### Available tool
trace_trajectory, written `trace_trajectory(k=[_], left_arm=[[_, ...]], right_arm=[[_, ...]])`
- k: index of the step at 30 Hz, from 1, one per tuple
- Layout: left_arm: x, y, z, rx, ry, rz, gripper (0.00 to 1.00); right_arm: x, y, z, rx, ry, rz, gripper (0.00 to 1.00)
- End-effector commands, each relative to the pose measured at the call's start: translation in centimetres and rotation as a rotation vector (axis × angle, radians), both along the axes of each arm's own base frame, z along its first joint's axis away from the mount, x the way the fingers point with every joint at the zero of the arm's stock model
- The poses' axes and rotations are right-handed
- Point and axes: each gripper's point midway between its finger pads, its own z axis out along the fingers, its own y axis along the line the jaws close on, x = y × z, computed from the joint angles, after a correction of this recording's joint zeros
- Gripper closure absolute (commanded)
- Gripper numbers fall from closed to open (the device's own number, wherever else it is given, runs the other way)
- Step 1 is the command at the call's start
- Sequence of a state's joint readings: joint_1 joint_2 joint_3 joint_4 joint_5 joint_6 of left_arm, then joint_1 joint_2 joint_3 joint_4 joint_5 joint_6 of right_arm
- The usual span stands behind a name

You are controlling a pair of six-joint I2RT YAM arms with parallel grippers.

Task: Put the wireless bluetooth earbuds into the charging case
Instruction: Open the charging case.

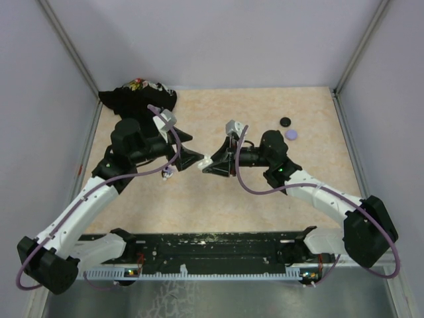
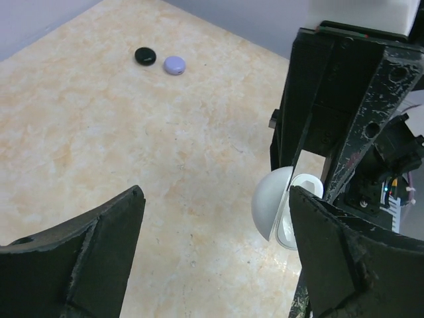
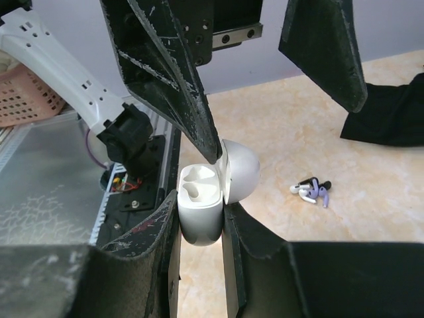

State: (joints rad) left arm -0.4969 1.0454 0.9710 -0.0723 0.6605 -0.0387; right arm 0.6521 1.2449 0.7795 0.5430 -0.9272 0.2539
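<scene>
White plastic, the charging case (image 3: 199, 212) sits at the centre of the right wrist view. It is clenched between the two fingers of the right tool (image 3: 202, 201) and stands open, its domed half swung to the right. The left tool (image 3: 265, 126) comes down from the top of that frame with its fingers (image 3: 165, 73) spread wide, released. One tip is right at the case's hinge line, though whether it touches cannot be told. The other is well off at the upper right.

In the overhead view the two tools meet nose to nose at mid-frame: the left tool (image 1: 197, 159) just left of the case (image 1: 207, 161), the right tool (image 1: 213, 164) just right of it.

The earbuds (image 3: 311, 191) lie loose on the beige worktop (image 3: 371, 199) as a small cluster of white, dark and lavender pieces, right of the case and apart from both tools. From overhead they show left of centre (image 1: 169, 172), under the left arm.

A black disc (image 1: 285, 122) and a lavender disc (image 1: 291, 134) rest near each other at the upper right. A black cloth (image 1: 139, 96) is bunched at the upper left.
</scene>
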Motion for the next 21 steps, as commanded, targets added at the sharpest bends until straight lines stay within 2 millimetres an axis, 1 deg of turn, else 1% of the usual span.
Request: trace_trajectory(k=[1, 5, 7, 10, 13, 16, 19, 21], left_arm=[[1.4, 1.9, 0.3, 0.011, 0.025, 0.161, 0.0], [2.9, 4.9, -0.9, 0.046, 0.084, 0.385, 0.0], [3.2, 6.3, -1.9, 0.063, 0.125, 0.484, 0.0], [3.1, 8.3, -4.0, 0.098, 0.215, 0.604, 0.0], [2.8, 9.4, -6.7, 0.161, 0.298, 0.665, 0.0], [2.6, 10.2, -9.9, 0.221, 0.414, 0.732, 0.0], [2.5, 10.7, -12.9, 0.26, 0.521, 0.804, 0.0], [2.6, 11.5, -14.9, 0.28, 0.568, 0.87, 0.0]], right_arm=[[0.6, -0.5, 0.9, 0.008, -0.078, -0.071, 1.0], [1.3, -1.2, -0.2, -0.026, -0.084, -0.14, 1.0], [1.5, -1.6, -0.8, -0.038, -0.084, -0.176, 1.0], [1.8, -2.2, -1.8, -0.055, -0.082, -0.223, 1.0], [2.0, -2.8, -2.9, -0.077, -0.083, -0.26, 1.0], [2.3, -3.2, -3.8, -0.096, -0.087, -0.29, 1.0], [2.4, -3.6, -4.3, -0.102, -0.095, -0.314, 1.0], [2.4, -3.8, -4.6, -0.106, -0.099, -0.327, 1.0]])
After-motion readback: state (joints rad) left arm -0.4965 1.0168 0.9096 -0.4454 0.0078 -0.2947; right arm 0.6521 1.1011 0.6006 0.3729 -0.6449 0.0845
